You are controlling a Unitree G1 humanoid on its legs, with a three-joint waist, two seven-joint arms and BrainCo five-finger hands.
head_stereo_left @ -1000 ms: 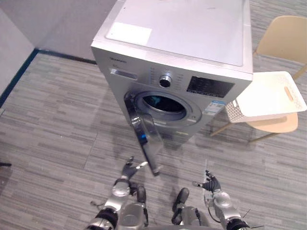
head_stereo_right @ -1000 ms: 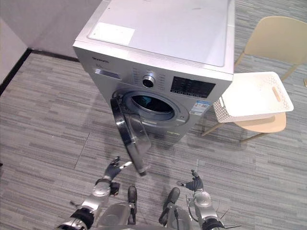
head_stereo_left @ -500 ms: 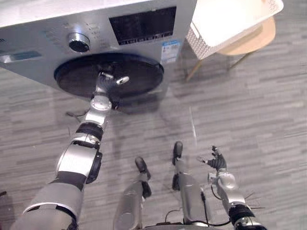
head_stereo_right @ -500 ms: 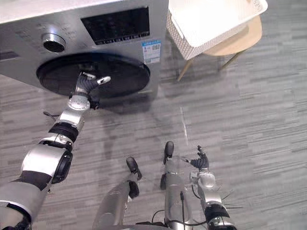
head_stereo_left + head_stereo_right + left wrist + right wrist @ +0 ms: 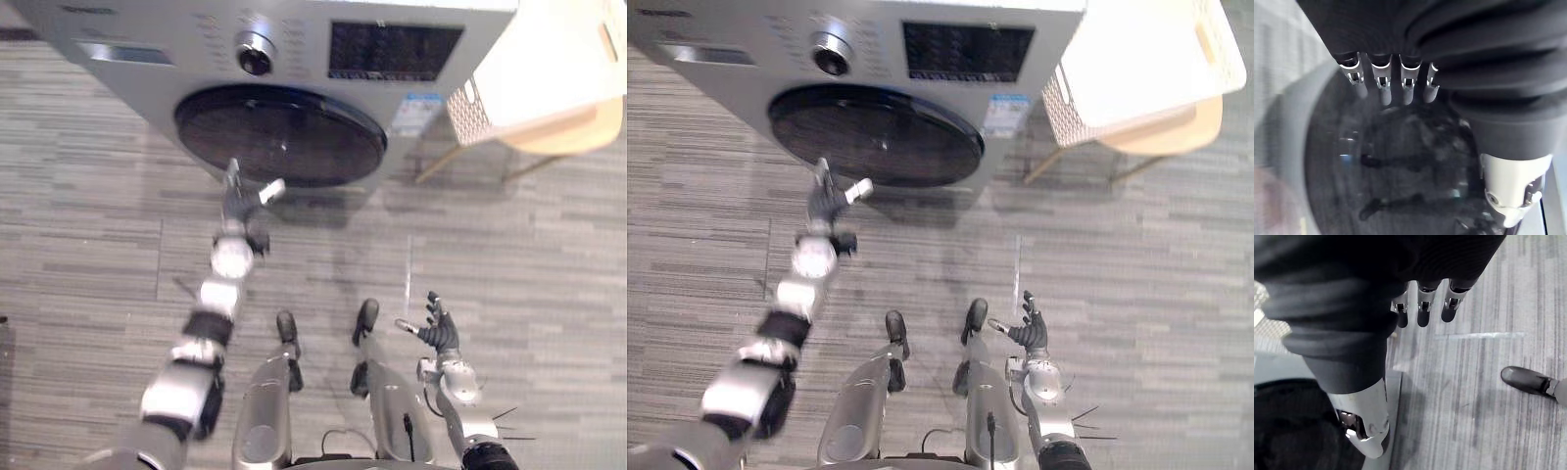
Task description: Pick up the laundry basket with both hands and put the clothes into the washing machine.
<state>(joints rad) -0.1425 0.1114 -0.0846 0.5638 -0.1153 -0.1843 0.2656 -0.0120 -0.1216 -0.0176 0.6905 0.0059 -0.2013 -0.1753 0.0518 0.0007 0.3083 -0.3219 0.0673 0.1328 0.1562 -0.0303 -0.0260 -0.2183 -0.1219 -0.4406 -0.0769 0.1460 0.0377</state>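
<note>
laundry basket (image 5: 472, 110): sits at 1 o'clock from right hand (image 5: 438, 335), well apart | right hand: nearer, fingers spread, holds nothing | left hand (image 5: 238, 201): fingers straight, empty, hovers near shut washer door (image 5: 284, 137), 7 o'clock rim

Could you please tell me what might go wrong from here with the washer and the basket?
1. The washing machine door looks shut, with the left hand close before it, fingers straight; reaching further could knock the glass.
2. The laundry basket sits on the chair, seemingly overhanging the seat; the right hand hangs low and open, far from it, so an uneven grab might tip it off.
</note>
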